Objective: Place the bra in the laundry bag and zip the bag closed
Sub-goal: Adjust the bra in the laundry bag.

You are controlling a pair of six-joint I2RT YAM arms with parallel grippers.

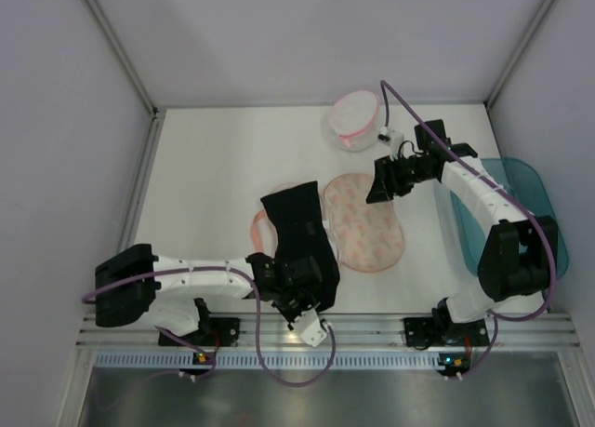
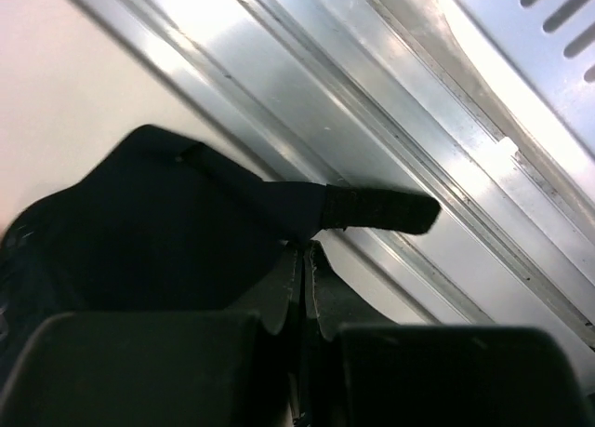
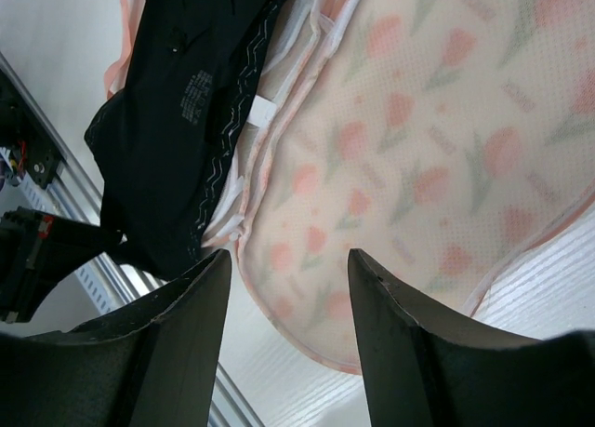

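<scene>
Top external view is showing the left arm reaching along the near edge of the surface (image 1: 214, 176). The left claw (image 1: 299, 301) is gripping the near end of the bra (image 1: 299, 230), with its jaws pressed narrow on the black fabric. In the left wrist view, a dark tab of that fabric is sticking out over the metal rail (image 2: 446, 166). The bra is lying draped across the left half of the laundry bag (image 1: 367, 224), which is lying open and flat at the centre of the surface. A white pouch (image 1: 354, 118) is sitting near the far edge. The right claw (image 1: 381, 187) is hovering over the bag's right edge, jaws standing wide and holding nothing. A teal tub (image 1: 525, 190) is sitting at the far right.
</scene>
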